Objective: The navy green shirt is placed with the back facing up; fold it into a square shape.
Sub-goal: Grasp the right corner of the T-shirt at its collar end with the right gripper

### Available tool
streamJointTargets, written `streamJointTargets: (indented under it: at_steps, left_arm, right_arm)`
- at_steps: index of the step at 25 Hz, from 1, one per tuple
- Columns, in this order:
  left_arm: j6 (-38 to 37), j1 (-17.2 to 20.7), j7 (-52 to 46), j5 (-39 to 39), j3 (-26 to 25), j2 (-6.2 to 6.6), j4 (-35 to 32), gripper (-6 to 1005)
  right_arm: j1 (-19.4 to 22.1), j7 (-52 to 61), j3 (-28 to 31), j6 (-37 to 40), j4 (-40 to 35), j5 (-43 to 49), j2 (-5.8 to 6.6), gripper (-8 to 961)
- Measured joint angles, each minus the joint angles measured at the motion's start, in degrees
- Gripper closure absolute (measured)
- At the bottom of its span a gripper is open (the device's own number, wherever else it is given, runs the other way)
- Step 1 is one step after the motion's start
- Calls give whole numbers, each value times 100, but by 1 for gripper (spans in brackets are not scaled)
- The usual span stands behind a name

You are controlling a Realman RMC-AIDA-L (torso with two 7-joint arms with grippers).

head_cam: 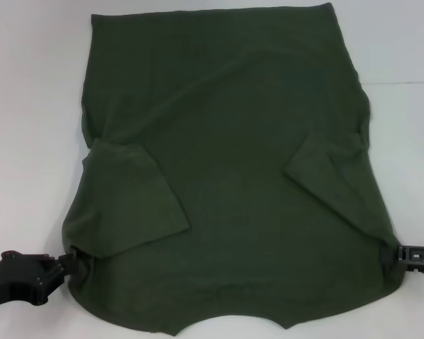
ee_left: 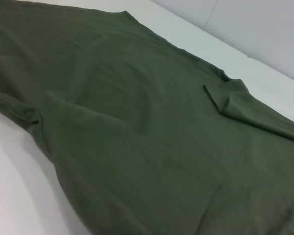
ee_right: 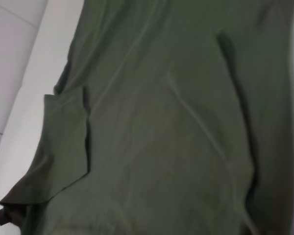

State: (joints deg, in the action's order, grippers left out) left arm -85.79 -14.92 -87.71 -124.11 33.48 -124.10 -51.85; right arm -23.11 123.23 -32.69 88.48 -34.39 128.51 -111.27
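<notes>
Item: shirt (head_cam: 233,162), dark olive green, short-sleeved, lying plain side up on a white counter (head_cam: 28,85). No lettering shows. The collar end lies nearest the robot, the notch of the neckline at the near edge; the straight hem lies at the far side. It covers most of the counter.

Condition: both sleeves folded inward onto the body. The left sleeve (head_cam: 131,205) lies as a broad flap over the left shoulder region; the right sleeve (head_cam: 321,176) lies as a smaller angled flap on the right. Judged reason: sleeves tucked in leave a roughly rectangular panel, ready for a lengthwise fold. Faint creases run diagonally across the back.

Left gripper (head_cam: 69,265): low at the counter, at the left near corner of the shirt, by the shoulder. The cloth bunches slightly against its tip, which suggests the fingers are pinching the shoulder edge; they are pressed almost shut on the cloth.

Right gripper (head_cam: 394,254): low at the right near corner, touching the opposite shoulder edge. Fingers not readable; cannot tell whether spread or pressed together.

Placement, judged: one gripper at each shoulder corner suits lifting the collar end and carrying it toward the hem.

Task stage, judged: sleeves in, main fold not yet made.
</notes>
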Motion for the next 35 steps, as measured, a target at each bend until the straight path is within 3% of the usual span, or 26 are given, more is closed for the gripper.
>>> streamJointTargets:
  at_steps: [20, 24, 31, 33, 35]
  left_arm:
    - [37, -11, 9, 1, -5, 9, -1, 974]
    - [48, -11, 13, 1, -2, 9, -1, 975]
    - [62, -11, 18, 1, -1, 9, -1, 975]
    - [63, -11, 18, 1, 5, 9, -1, 975]
    - [63, -25, 18, 1, 8, 9, -1, 974]
  right_arm:
    - [-29, 440, -29, -112, -31, 320, 54, 225]
    - [-20, 586, -45, -230, -40, 369, 69, 421]
    - [-37, 619, -39, -261, -42, 462, 65, 659]
    - [-37, 620, -34, -266, -42, 464, 60, 896]
    - [-29, 615, -17, -270, -42, 464, 54, 904]
